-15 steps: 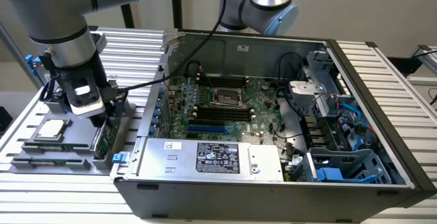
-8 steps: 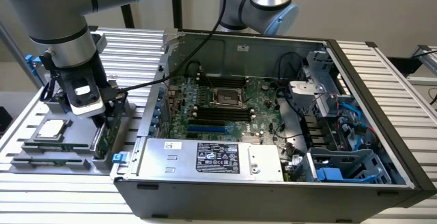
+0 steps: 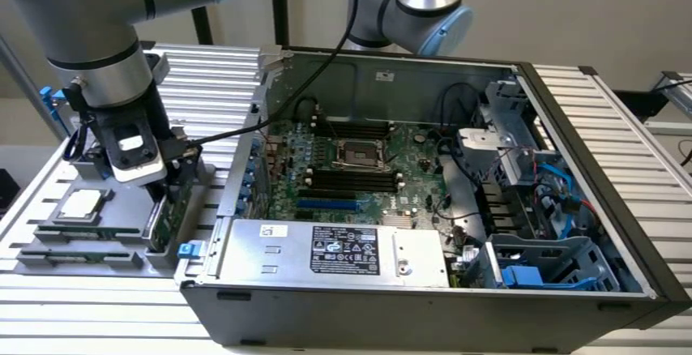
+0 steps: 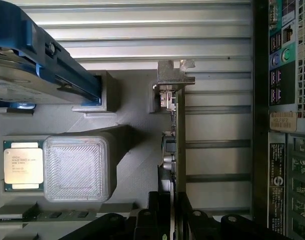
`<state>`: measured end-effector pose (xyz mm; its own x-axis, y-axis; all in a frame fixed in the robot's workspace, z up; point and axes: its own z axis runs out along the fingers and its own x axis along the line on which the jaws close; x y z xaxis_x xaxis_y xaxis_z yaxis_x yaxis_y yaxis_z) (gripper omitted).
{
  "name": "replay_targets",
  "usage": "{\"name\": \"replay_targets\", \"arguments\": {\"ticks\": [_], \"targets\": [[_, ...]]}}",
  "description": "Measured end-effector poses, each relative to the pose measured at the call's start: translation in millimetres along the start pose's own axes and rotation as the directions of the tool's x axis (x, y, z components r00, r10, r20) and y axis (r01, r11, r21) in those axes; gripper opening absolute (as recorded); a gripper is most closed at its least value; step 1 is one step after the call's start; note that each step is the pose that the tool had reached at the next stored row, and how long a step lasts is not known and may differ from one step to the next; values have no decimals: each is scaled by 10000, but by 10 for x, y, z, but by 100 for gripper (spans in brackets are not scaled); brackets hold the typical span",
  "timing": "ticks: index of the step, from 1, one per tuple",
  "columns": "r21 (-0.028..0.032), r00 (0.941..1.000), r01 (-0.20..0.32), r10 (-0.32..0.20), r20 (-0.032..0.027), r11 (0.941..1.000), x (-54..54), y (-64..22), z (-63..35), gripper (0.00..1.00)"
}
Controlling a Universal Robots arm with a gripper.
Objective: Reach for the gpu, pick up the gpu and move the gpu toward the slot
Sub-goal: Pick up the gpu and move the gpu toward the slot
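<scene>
While the gpu (image 4: pixel 180 125) is standing on edge in the tray (image 4: pixel 137 165) beside the case (image 4: pixel 260 100), the hand (image 4: pixel 175 202) is straddling it; clamped or not, cannot tell. Likely light, stiff, fragile: bare board edge is looking the safest hold.

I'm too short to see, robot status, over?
Gripper low over thin green circuit-board card with silver bracket. Card standing on edge in grey tray. No blocker seen.

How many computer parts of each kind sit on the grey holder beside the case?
gpu: 1
processor chip: 1
hard drive: 1
memory sticks: 2
Total: 5
</scene>
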<state>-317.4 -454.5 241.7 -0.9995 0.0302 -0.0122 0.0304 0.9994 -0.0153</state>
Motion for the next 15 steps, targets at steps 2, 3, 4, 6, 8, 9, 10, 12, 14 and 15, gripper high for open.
{"name": "replay_targets", "arguments": {"ticks": [2, 3, 4, 6, 8, 9, 10, 12, 14, 15], "targets": [[-1, 10000, -1, 1, 0, 10000, 0, 0, 0, 26], [0, 10000, 0, 0, 0, 10000, 0, 0, 0, 26], [-1, 10000, 0, 0, 0, 10000, 0, 0, 0, 26], [-1, 10000, -1, 1, 0, 10000, 0, 0, 0, 26], [-22, 10000, -2, 2, -1, 10000, 1, 0, -1, 26], [-43, 10000, -2, 2, -2, 10000, 1, 0, 0, 26], [-77, 10000, -2, 2, -2, 10000, 0, 0, -1, 26], [-172, 10000, -3, 3, -5, 9999, 1, 0, -5, 26], [-256, 10000, -5, 5, -6, 9997, 1, 0, -10, 26], [-292, 10000, -5, 4, -7, 9996, 1, 0, -14, 26]]}}
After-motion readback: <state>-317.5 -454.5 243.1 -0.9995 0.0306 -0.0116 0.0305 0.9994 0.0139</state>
